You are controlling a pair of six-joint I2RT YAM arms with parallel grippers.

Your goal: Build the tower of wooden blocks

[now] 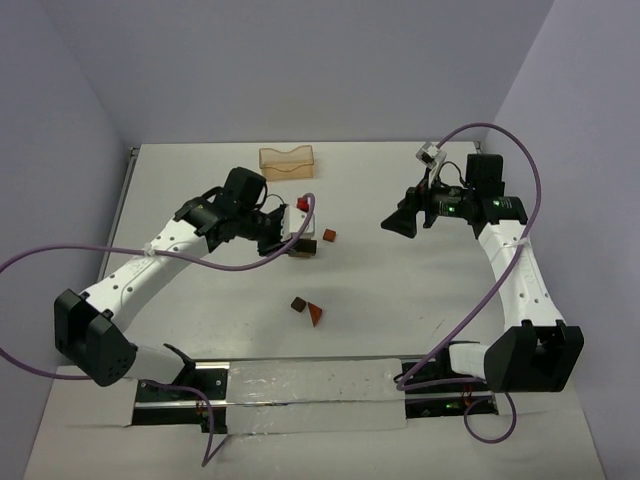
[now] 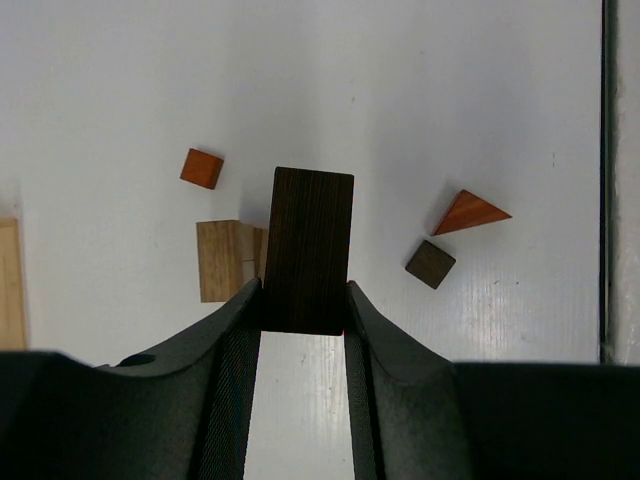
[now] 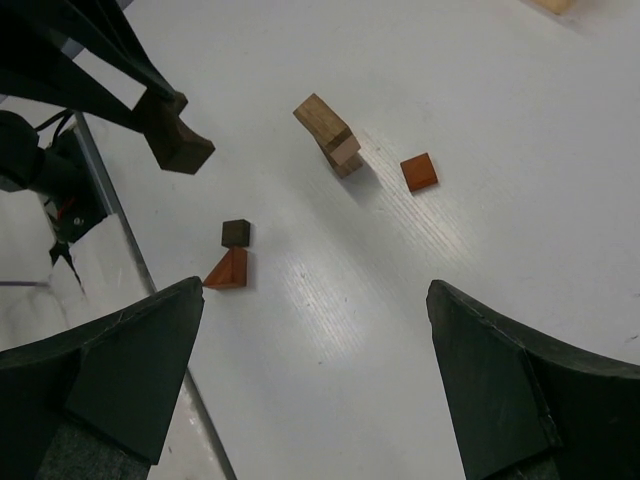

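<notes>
My left gripper (image 2: pixel 304 308) is shut on a dark brown cuboid (image 2: pixel 308 250), held above the table; the same cuboid (image 3: pixel 175 135) shows in the right wrist view. Below it lie tan blocks (image 2: pixel 222 260), which stand as a small stack (image 1: pixel 303 247). A reddish-brown cube (image 2: pixel 201 168) sits beyond them. A reddish wedge (image 2: pixel 468 213) and a small dark cube (image 2: pixel 430 264) lie together nearer the arms' bases. My right gripper (image 3: pixel 313 290) hangs open and empty, high above the table to the right (image 1: pixel 400 222).
Pale wooden blocks stand at the far edge of the table. A metal rail (image 2: pixel 608 180) runs along the near edge. Purple cables loop from both arms over the table sides.
</notes>
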